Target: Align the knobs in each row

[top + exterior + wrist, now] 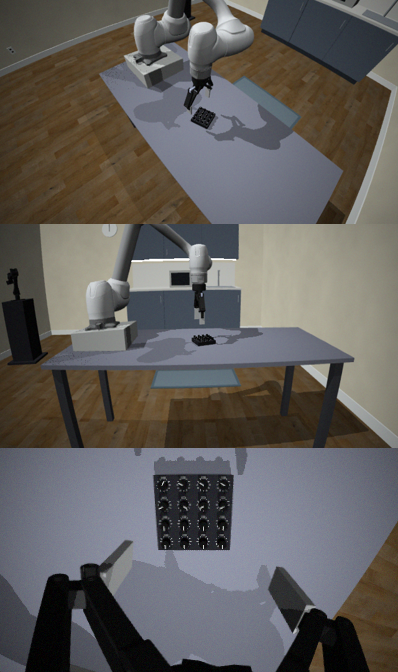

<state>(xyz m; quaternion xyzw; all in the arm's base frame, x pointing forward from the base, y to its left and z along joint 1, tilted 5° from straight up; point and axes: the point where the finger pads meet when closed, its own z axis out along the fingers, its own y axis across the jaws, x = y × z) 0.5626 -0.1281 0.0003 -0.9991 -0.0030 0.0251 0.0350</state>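
The black knob box (203,117) (203,341) (193,512) stands flat on the grey table (249,174) (280,348), with sixteen knobs in a four-by-four grid. In the wrist view the two lower rows show white lines pointing toward the bottom of the frame. The two upper rows show slanted lines that are too small to read mark by mark. My gripper (199,100) (200,317) (204,566) is open wide and empty. It hangs well above the table, just off the box's edge on the robot-base side, touching nothing.
The arm's pale base block (153,66) (102,339) sits on the table end behind the box. A light blue mat (267,101) (196,378) lies on the wooden floor beside the table. Dark cabinets (326,34) line the far wall.
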